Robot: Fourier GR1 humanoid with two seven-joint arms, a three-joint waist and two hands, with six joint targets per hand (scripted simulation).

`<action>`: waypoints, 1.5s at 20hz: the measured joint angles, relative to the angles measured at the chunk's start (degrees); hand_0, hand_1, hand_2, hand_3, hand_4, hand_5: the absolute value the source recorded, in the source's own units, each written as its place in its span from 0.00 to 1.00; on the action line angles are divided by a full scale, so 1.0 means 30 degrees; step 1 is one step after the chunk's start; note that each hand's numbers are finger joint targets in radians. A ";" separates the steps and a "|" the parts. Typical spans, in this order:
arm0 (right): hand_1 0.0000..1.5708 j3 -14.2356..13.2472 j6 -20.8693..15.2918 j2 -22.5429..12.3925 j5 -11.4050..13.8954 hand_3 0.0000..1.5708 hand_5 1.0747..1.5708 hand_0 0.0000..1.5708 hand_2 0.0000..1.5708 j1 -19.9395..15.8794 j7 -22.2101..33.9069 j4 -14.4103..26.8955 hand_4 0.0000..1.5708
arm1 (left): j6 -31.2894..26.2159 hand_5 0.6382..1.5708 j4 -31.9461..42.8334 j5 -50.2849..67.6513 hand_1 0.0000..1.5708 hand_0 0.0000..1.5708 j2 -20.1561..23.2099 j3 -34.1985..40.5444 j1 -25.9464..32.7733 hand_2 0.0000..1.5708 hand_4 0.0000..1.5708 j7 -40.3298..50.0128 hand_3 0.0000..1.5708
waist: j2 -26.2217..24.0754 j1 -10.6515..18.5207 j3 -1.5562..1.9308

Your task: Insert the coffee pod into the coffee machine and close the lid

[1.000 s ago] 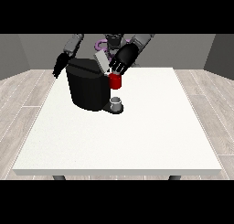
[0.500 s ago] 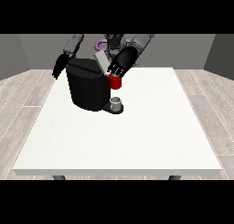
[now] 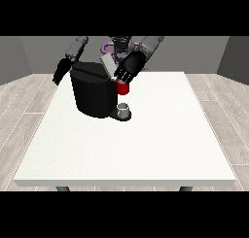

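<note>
Spanning the near ground, white worktop (image 3: 146, 149), bare toward the camera. Farther back: black coffee machine (image 3: 93, 90), a grey thing (image 3: 124, 109) on its base in front, a red thing at the machine (image 3: 122, 88) above that. Hand at the view's right (image 3: 127, 72) beside the grey raised lid (image 3: 108, 66), fingers near the red thing; finger position unclear. Hand at the view's left (image 3: 60, 72) hangs beside the machine, fingers straight.

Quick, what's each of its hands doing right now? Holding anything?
Hand at the view's left: hangs beside the coffee machine, holding nothing; fingers look relaxed, open.
Hand at the view's right: over the machine's top; cannot tell.
</note>
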 measured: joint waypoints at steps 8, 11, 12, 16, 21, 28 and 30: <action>0.00 0.0444 -0.0495 0.0451 0.0480 0.00 1.00 0.00 0.00 0.0157 -0.0173 0.0057 0.00 | 0.0756 1.00 0.0001 -0.0514 0.77 0.77 -0.0034 -0.0159 -0.0327 0.78 0.00 -0.0086 0.72 | 0.0008 -0.0061 -0.0001; 0.00 0.0490 -0.0501 0.0495 0.0476 0.00 1.00 0.00 0.00 0.0130 -0.0122 -0.0071 0.00 | 0.1131 1.00 -0.0023 -0.1006 0.77 0.77 0.0194 -0.0510 -0.0169 0.78 0.00 -0.0461 0.70 | 0.0117 -0.0089 0.0006; 0.00 0.0545 -0.0459 0.0466 0.0505 0.00 1.00 0.00 0.00 0.0049 -0.0019 -0.0178 0.09 | 0.1300 1.00 0.0001 -0.1203 0.75 0.75 0.0310 -0.0617 -0.0148 0.76 0.00 -0.0538 0.68 | 0.0172 -0.0190 0.0000; 0.00 0.0325 -0.0400 0.0243 0.0420 0.00 1.00 0.00 0.00 -0.0135 -0.0097 -0.0126 0.00 | 0.1519 1.00 0.0005 -0.1639 0.72 0.72 0.0659 -0.0872 -0.0200 0.73 0.00 -0.1028 0.64 | 0.0553 -0.0195 -0.0002; 0.00 0.0323 -0.0387 0.0239 0.0396 0.00 1.00 0.00 0.00 -0.0006 -0.0017 -0.0186 0.00 | 0.1669 1.00 0.0278 -0.1794 0.71 0.71 0.0691 -0.0858 0.0024 0.71 0.00 -0.1457 0.62 | 0.0462 -0.0189 0.0001; 0.00 0.0497 -0.0517 0.0430 0.0498 0.00 1.00 0.00 0.00 -0.0195 0.0069 -0.0312 0.03 | 0.2354 1.00 0.0367 -0.1645 0.79 0.79 0.0882 -0.0263 -0.0305 0.77 0.00 -0.1857 0.62 | 0.0807 -0.0449 -0.0015; 0.00 0.0543 -0.0493 0.0451 0.0518 0.00 1.00 0.00 0.00 -0.0224 -0.0117 -0.0269 0.00 | 0.2468 1.00 0.0336 -0.1701 0.78 0.78 0.0982 -0.0213 -0.0416 0.77 0.00 -0.1959 0.62 | 0.0978 -0.0528 -0.0019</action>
